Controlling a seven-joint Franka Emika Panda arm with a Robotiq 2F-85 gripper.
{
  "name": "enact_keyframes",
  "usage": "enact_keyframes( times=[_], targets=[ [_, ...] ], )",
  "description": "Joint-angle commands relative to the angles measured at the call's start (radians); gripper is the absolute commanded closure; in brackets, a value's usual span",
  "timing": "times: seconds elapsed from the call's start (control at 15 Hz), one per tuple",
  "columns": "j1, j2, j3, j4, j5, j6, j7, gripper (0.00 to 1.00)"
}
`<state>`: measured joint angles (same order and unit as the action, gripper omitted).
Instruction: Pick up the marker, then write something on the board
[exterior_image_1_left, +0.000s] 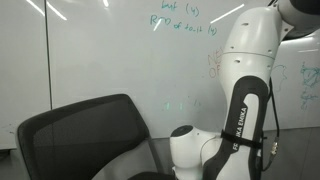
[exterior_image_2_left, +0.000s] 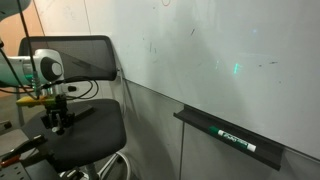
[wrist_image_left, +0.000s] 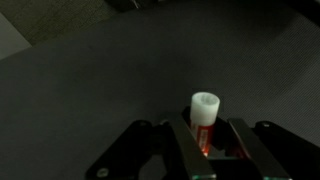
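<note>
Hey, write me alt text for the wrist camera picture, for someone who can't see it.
The gripper is shut on a marker with a white end and a red barrel. Behind it there is the dark fabric of a chair seat and, at the top left, some carpeted floor.

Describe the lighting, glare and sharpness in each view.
In an exterior view, ceiling-light streaks glare along the top of the board, and its green handwriting is soft and barely legible. The wrist view is dim: the chair seat is nearly black, and only the white cap of the marker is bright, between the fingers of the gripper.
</note>
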<state>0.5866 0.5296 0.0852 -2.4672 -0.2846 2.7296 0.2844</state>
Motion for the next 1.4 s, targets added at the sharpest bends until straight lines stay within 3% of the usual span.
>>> enact_keyframes(
  times=[0.0,0.33,0.73,0.8,0.87,0.93,1.13,1.33],
  targets=[
    [0.075,-0.151,-0.033,-0.102,-0.043,-0.061,0.087,0.97],
    [0.067,-0.31,-0.007,-0.146,-0.098,-0.202,0.161,0.97],
    [-0.065,-0.325,0.079,-0.089,-0.064,-0.348,0.015,0.97],
    [-0.087,-0.315,0.094,-0.079,-0.06,-0.362,-0.017,0.93],
    [-0.113,-0.302,0.112,-0.067,-0.052,-0.378,-0.071,0.64],
    [-0.109,-0.316,0.115,-0.096,-0.084,-0.34,0.016,0.89],
    [-0.137,-0.307,0.127,-0.086,-0.08,-0.355,-0.038,0.67],
    [-0.137,-0.303,0.13,-0.083,-0.079,-0.356,-0.043,0.64]
  ],
)
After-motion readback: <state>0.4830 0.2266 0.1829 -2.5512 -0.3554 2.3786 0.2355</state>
